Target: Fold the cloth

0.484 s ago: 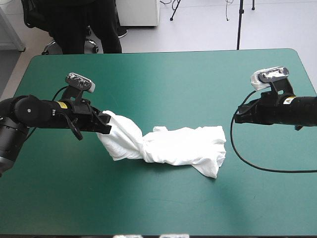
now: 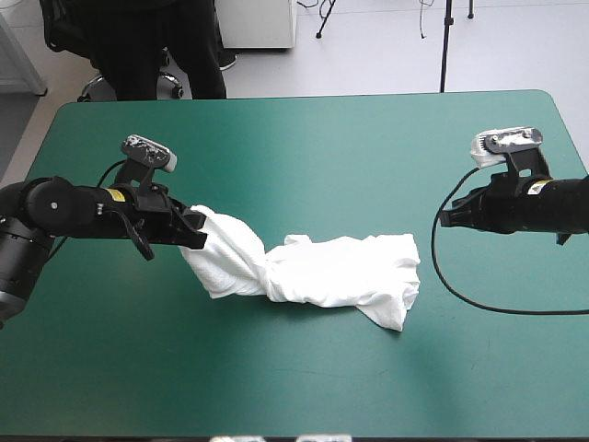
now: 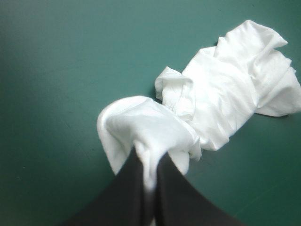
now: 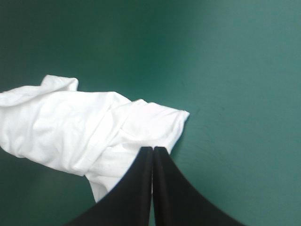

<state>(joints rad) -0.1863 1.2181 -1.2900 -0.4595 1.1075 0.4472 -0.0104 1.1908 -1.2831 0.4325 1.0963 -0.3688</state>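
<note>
Table [image 2: 304, 129] fills most of the high view: teal-green cover, rounded far corners, thin dark rim along the far edge. Cover smooth, with a paler sheen across the middle and darker toward the near edge. Beyond the far edge is a pale grey floor [image 2: 368, 55], evenly lit. A white cabinet [image 2: 258, 23] stands past the table's middle, only its lower part in view. Left of it is an office chair [image 2: 124, 85], its chrome star base and castors just beyond the table's far left corner. Thin black pole [image 2: 445, 51] on splayed legs, far right. Grey furniture edge [image 2: 18, 55] at far left, kind unclear. In both wrist views the cover alone is the backdrop, in lighter and darker patches.
</note>
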